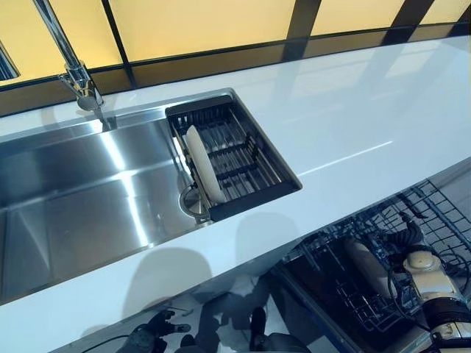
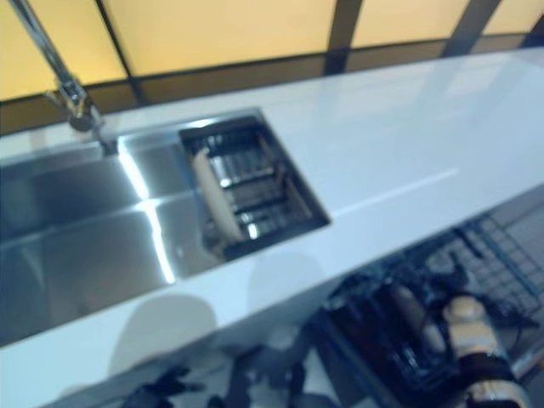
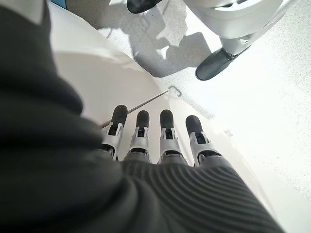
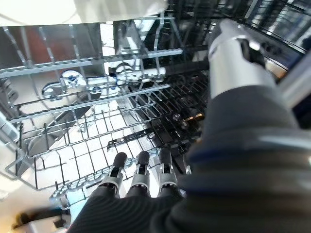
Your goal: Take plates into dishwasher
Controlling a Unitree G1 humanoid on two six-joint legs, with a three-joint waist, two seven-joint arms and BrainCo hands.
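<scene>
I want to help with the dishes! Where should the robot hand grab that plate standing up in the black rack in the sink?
Probably by its top rim. The plate stands on edge in the black rack, its lower part down between the wires, so only the upper edge is free. Come from above, fingers on one face and thumb on the other.

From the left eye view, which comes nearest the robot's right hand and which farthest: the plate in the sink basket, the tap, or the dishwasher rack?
1. Dishwasher rack: right around the right hand, lower right.
2. Plate: upright in the sink basket, mid-counter.
3. Tap: far left, behind the sink.
</scene>
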